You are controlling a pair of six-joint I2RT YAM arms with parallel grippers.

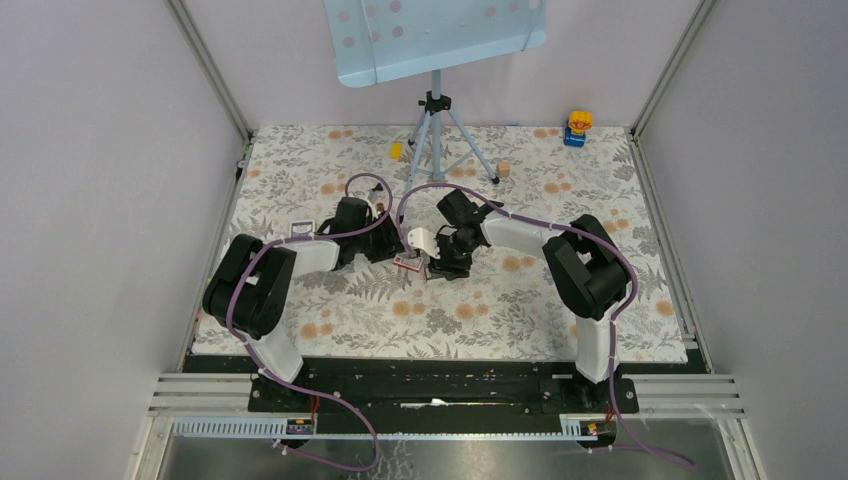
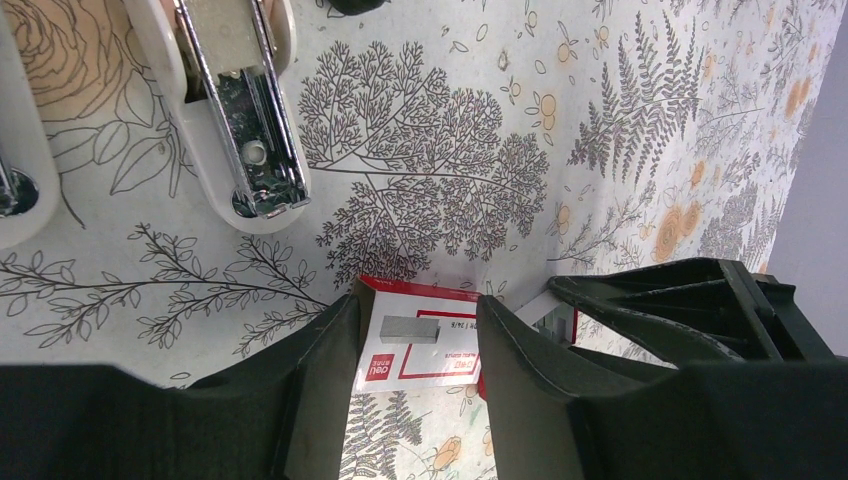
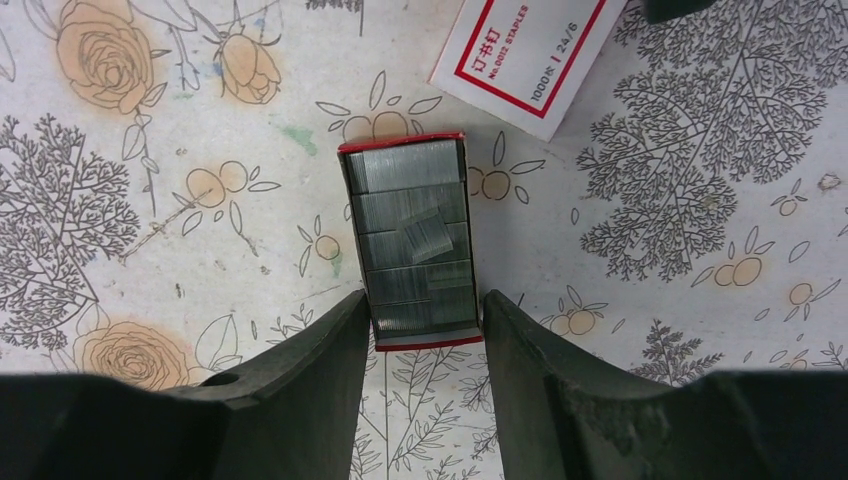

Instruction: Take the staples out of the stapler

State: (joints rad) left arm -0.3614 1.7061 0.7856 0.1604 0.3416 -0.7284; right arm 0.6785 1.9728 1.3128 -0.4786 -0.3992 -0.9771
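One white stapler (image 2: 245, 120), one open tray of staples (image 3: 412, 245), one box sleeve (image 3: 530, 60) carrying one loose staple strip (image 2: 410, 328). Two grippers: left gripper (image 2: 418, 310), right gripper (image 3: 425, 300). Further back one tripod stand (image 1: 435, 120), one yellow-and-blue toy (image 1: 577, 128), one cork (image 1: 504, 168), one small yellow piece (image 1: 396, 150).

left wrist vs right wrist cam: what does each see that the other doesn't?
Left wrist only: the opened white plastic stapler with its metal magazine, and a short grey staple strip lying on a red-and-white staple box sleeve.
Right wrist only: the open red cardboard tray packed with staple rows.
Both: the floral table cover, a red-and-white sleeve (probably the same one), and that arm's own open black gripper, left gripper and right gripper.
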